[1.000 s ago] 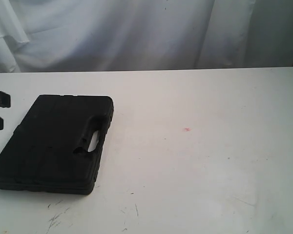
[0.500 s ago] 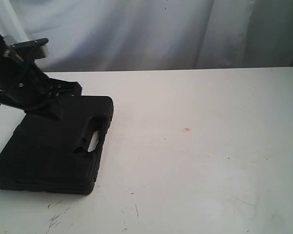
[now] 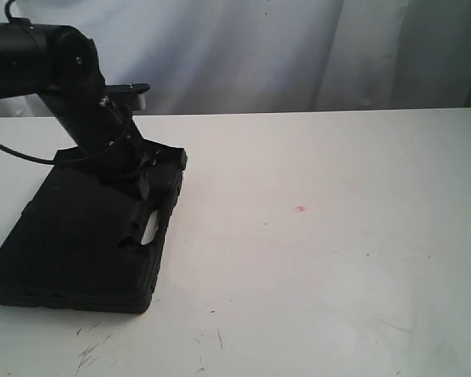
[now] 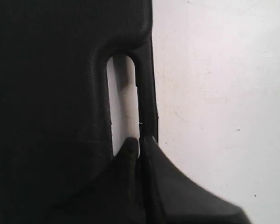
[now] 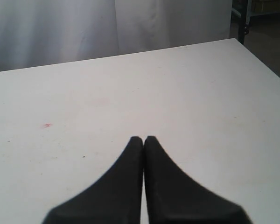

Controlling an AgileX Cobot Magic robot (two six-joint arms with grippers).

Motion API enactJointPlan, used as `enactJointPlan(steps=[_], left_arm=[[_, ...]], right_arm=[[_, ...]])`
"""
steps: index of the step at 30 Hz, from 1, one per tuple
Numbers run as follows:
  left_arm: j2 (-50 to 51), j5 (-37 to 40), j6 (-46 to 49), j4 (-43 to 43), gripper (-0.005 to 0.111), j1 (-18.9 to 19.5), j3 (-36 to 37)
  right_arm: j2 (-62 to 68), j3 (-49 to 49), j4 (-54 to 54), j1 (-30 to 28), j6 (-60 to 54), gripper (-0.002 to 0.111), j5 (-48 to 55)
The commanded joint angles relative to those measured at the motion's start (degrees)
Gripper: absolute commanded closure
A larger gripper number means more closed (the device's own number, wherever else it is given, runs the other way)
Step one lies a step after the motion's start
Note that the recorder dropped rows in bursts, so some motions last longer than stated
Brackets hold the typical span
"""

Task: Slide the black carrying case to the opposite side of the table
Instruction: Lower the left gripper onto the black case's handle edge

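Observation:
The black carrying case [image 3: 71,243] lies flat at the left of the white table [image 3: 337,259], its handle [image 3: 153,224] facing the middle. My left gripper [image 3: 151,192] has come down on the case's far right corner. In the left wrist view this gripper [image 4: 140,142] is shut, fingertips together at one end of the handle slot [image 4: 123,93], with the case's lid [image 4: 46,93] beside it. Whether the tips touch the case is unclear. In the right wrist view my right gripper [image 5: 143,140] is shut over bare tabletop [image 5: 200,93]; the exterior view does not show it.
A small pink spot [image 3: 301,209] marks the table's middle, also seen as the pink spot [image 5: 47,125] in the right wrist view. Dark scuff marks [image 3: 90,349] run along the near edge. A white curtain [image 3: 259,47] hangs behind the far edge.
My left arm has swung in from the left edge and moved right over the case, reaching its far corner by the handle. The case has not shifted.

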Motion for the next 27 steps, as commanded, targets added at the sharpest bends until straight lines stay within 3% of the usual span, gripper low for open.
enactJointPlan(steps=[1, 10, 27], left_arm=[[2.7, -0.3, -0.7, 0.6, 0.096, -1.2, -2.7], [7.4, -0.4, -0.7, 0.9, 0.074, -1.3, -6.4], [14.8, 0.0, -4.1, -0.1, 0.076, -1.7, -11.6]], right_arm=[[-0.3, 0.2, 0.3, -0.5, -0.3, 0.108, -0.1], [-0.3, 0.2, 0.3, -0.5, -0.3, 0.108, -0.1], [-0.3, 0.2, 0.3, -0.5, -0.3, 0.108, -0.1]])
